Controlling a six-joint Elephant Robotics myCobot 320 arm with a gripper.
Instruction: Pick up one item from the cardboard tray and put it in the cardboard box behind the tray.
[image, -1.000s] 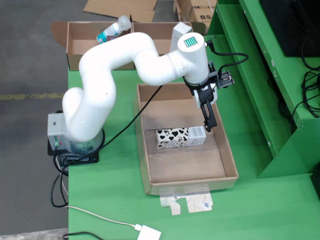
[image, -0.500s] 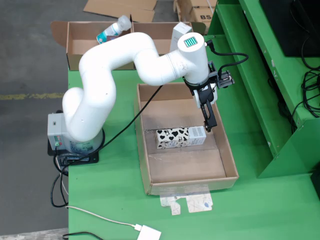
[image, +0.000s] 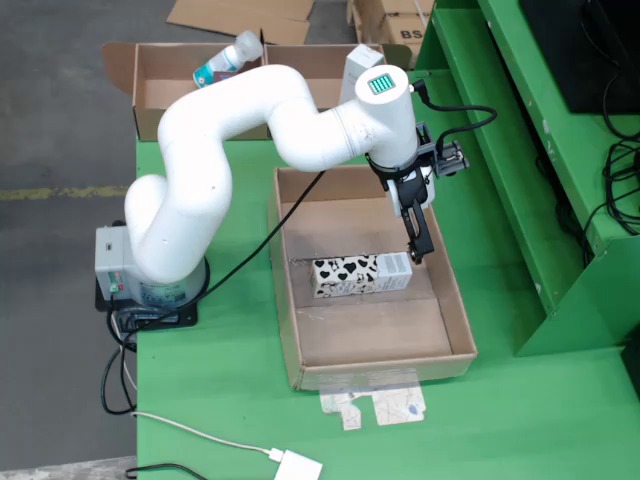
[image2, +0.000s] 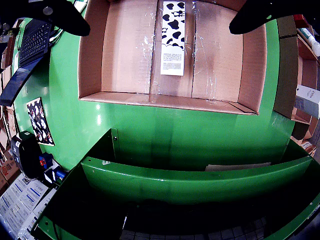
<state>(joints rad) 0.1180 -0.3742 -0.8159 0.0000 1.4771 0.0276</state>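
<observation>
Above the cardboard tray (image: 455, 318), my gripper (image: 416, 252) hangs with fingers (image2: 57, 15) spread wide over the cow-patterned carton (image: 361, 275), which lies flat on the tray floor.

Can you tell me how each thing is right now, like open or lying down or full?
gripper: jaws open, holding nothing, just above the carton's white end.
milk carton: lying on its side in the tray, not lifted.
cardboard tray: open-topped, holds only the carton.
cardboard box: open, flaps up, holds a bottle and a white carton.
plastic bottle: tilted, leaning in the box.
white carton: standing upright.
</observation>
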